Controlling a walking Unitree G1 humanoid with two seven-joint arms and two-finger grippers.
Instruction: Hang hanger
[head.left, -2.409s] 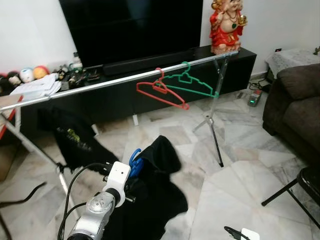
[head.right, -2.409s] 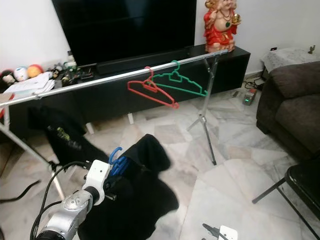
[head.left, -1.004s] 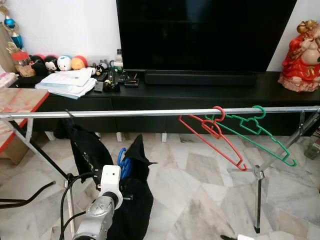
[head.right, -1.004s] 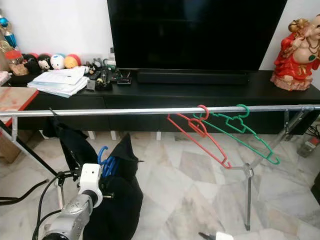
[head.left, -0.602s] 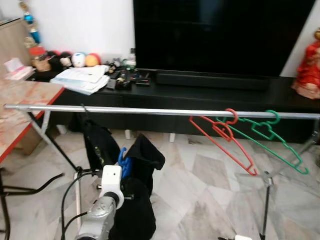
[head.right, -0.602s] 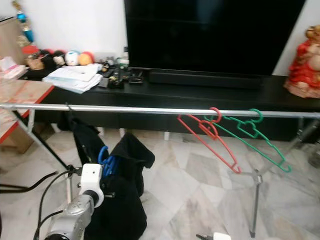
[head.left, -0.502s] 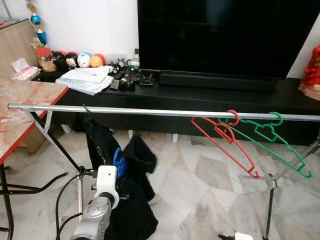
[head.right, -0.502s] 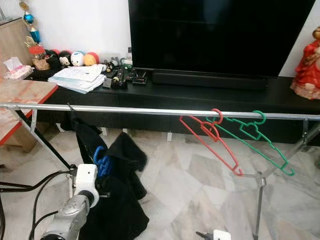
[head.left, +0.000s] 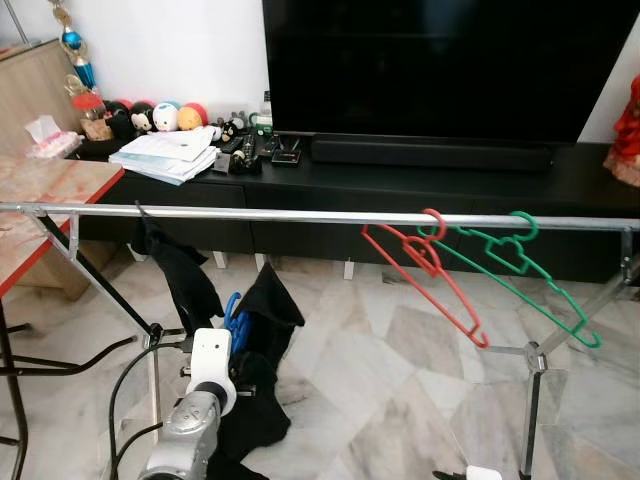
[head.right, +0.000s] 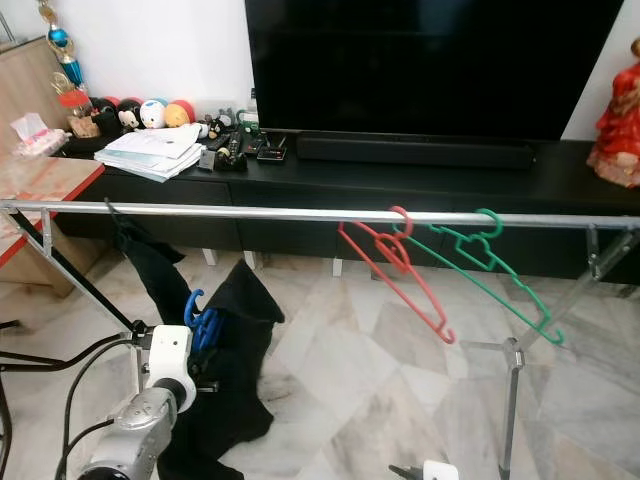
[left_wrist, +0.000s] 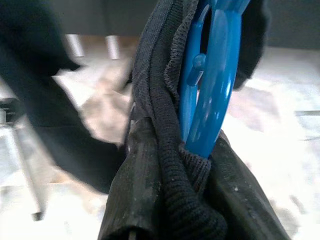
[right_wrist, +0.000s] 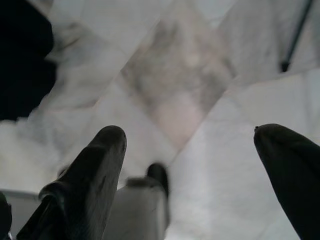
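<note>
Left gripper (left_wrist: 175, 165) raised below rail (head.left: 300, 216), clamping blue hanger (left_wrist: 210, 85)

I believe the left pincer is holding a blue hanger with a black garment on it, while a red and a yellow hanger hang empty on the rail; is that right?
Nearly: the second empty hanger is green, not yellow, as the left eye view shows. It hangs beside the red hanger on the rail. The left pincer does hold the blue hanger with the black garment.
</note>
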